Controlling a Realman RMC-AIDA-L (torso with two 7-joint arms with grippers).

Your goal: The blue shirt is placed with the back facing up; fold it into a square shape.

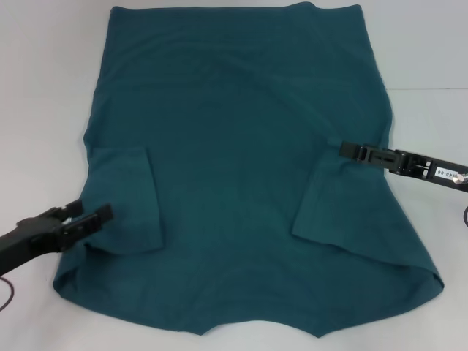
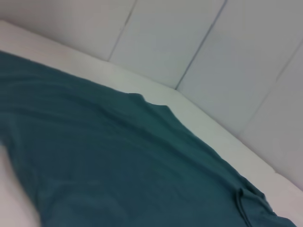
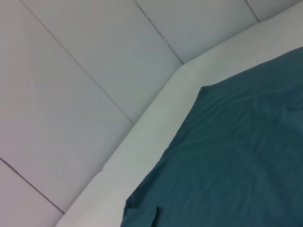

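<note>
The blue shirt lies flat on the white table, hem at the far side and collar toward me. Both short sleeves are folded inward onto the body. My left gripper is open at the shirt's near left edge, just beside the folded left sleeve, with no cloth between its fingers. My right gripper reaches in from the right and hovers over the shirt's right edge above the folded right sleeve. Each wrist view shows only the blue shirt spread on the table, with no fingers in view.
Bare white table borders the shirt on both sides. A pale panelled wall stands beyond the table's edge. A dark cable hangs by my left arm at the near left.
</note>
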